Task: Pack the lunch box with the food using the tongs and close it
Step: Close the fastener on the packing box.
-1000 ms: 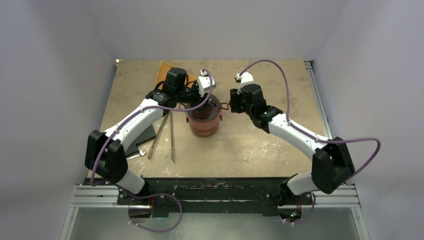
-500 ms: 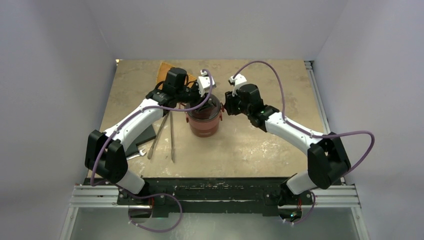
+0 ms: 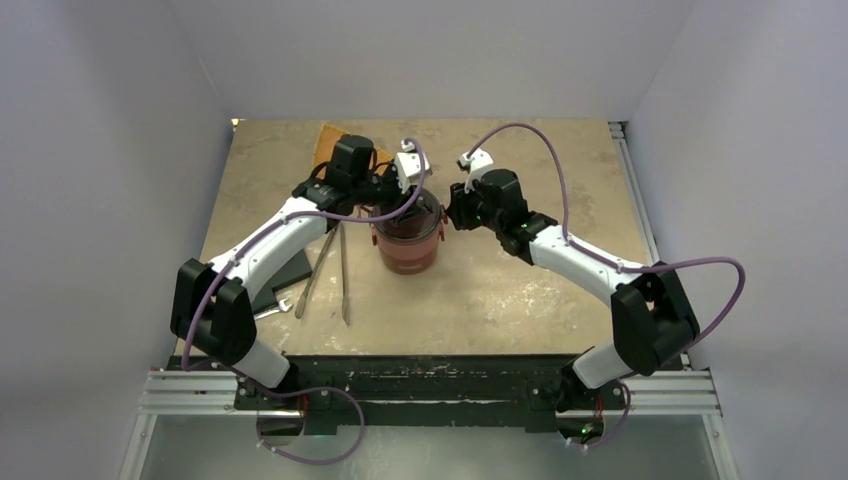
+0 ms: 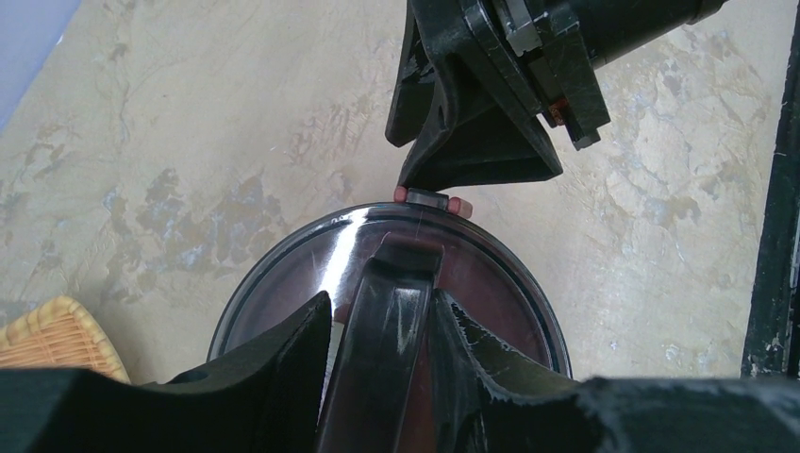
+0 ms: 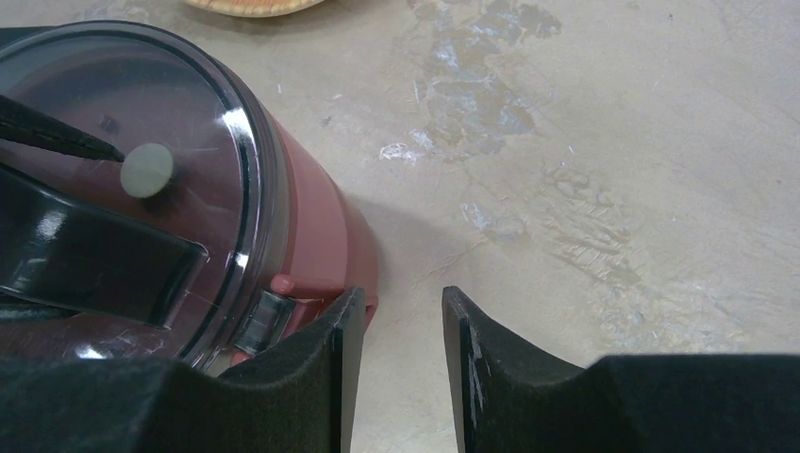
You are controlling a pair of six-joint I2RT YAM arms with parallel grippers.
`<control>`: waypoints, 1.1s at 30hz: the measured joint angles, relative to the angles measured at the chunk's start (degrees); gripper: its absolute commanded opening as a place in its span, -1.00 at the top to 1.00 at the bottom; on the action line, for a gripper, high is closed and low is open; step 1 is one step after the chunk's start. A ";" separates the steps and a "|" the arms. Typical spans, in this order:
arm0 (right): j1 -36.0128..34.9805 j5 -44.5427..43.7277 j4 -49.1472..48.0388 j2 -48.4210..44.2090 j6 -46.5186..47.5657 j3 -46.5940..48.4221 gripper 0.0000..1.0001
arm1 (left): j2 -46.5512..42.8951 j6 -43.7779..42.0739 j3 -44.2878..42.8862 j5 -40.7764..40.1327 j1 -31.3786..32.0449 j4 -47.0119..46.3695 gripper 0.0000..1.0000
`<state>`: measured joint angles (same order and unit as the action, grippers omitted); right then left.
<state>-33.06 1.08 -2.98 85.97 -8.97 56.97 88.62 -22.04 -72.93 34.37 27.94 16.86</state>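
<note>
Beige table [image 3: 520,290] bears the lunch box [image 3: 407,255], left fingers [image 4: 283,368] apparently clasping it.

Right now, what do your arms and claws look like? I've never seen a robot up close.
Two matching arms: the left arm and right arm are white tubes linked by chunky black joints. A purple cable loops along each. Both the left claw and right claw are black, with two wedge-shaped fingers, plus a small white block at the wrist.
</note>
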 measured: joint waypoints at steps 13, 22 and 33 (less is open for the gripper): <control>0.28 3.08 -2.95 0.00 -1.16 -2.01 0.21 | 0.74 0.22 0.00 0.07 0.61 -0.79 0.31; 0.35 3.87 -4.07 0.00 -2.12 -3.06 0.23 | 0.74 0.17 0.00 -0.22 0.76 -0.79 0.33; 0.72 6.67 -6.05 0.02 -2.69 -3.67 0.23 | 0.76 -0.07 0.00 -0.31 0.90 -0.79 0.35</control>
<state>-32.34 7.75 -9.04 86.00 -11.66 53.30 89.38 -22.11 -72.93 34.06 28.84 16.08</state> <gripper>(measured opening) 0.384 0.330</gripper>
